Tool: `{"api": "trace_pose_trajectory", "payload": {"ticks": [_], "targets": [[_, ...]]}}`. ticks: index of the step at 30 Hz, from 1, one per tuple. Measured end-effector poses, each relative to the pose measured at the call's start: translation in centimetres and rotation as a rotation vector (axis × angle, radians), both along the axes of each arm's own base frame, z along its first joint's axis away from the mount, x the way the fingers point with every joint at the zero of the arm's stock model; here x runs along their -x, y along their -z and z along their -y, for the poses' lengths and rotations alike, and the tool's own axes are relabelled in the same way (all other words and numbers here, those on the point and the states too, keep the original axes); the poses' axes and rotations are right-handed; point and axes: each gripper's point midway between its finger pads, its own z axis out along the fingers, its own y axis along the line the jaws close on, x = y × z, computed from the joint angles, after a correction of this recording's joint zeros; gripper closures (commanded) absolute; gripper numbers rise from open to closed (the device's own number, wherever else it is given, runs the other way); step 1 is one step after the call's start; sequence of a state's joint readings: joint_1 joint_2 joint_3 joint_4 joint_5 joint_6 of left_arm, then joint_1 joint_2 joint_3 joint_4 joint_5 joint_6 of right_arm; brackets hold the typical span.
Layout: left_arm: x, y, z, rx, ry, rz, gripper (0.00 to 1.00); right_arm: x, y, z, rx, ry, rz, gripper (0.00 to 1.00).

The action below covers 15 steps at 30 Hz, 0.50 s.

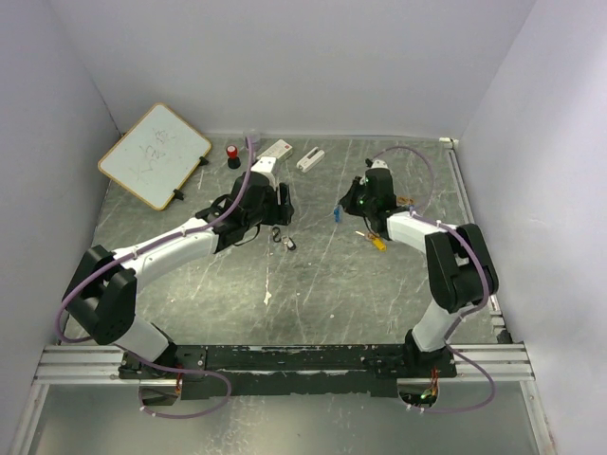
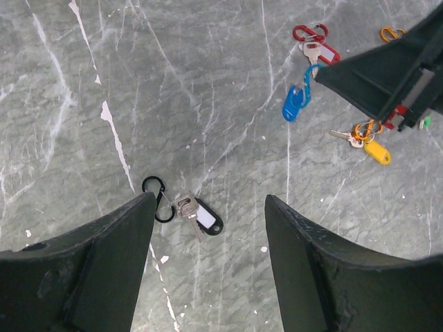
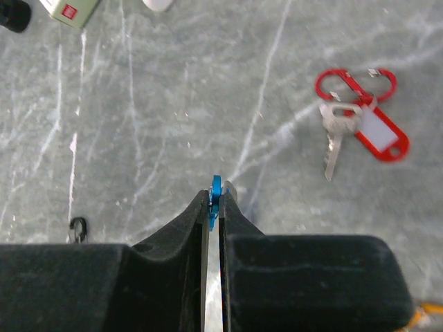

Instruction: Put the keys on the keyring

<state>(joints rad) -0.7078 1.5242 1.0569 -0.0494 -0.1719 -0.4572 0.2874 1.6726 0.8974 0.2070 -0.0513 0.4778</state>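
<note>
Right claw [image 3: 215,200] pinched narrow on blue key [image 2: 293,104]. Left claw [image 2: 209,199] spread wide, empty. Red key [image 2: 324,52] and yellow key [image 2: 377,152] on bench [image 2: 208,104] near blue key, black key [image 2: 205,218] farther off. Likely light, stiff, slippery; best gripped flat across plastic tag.

- The stone-look tabletop [image 2: 208,83] was grey-green, streaked with white veins.
- The small blue plastic key tag [image 2: 292,104], upper right of the left wrist view, matched the blue metal clip [image 3: 216,188].
- The red plastic key tag [image 3: 379,135] carried a white label.
- The yellow plastic key tag [image 2: 377,152] had an orange ring.
- The black plastic key tag [image 2: 208,220] showed a white label.
</note>
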Motion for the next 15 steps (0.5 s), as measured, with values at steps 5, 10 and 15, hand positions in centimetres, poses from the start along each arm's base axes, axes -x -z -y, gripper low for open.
{"api": "trace_pose_trajectory", "payload": {"ticks": [5, 10, 15], "targets": [[-0.1, 0.0, -0.2, 0.0, -0.006, -0.001, 0.26, -2.9, 0.0, -2.0, -0.055, -0.039, 0.027, 1.0], [-0.1, 0.4, -0.6, -0.006, -0.012, -0.008, 0.26, -5.0, 0.0, -3.4, -0.096, -0.064, 0.049, 1.0], [0.2, 0.6, -1.0, -0.009, -0.015, -0.012, 0.26, -5.8, 0.6, -4.4, -0.127, -0.081, 0.046, 0.53]]}}
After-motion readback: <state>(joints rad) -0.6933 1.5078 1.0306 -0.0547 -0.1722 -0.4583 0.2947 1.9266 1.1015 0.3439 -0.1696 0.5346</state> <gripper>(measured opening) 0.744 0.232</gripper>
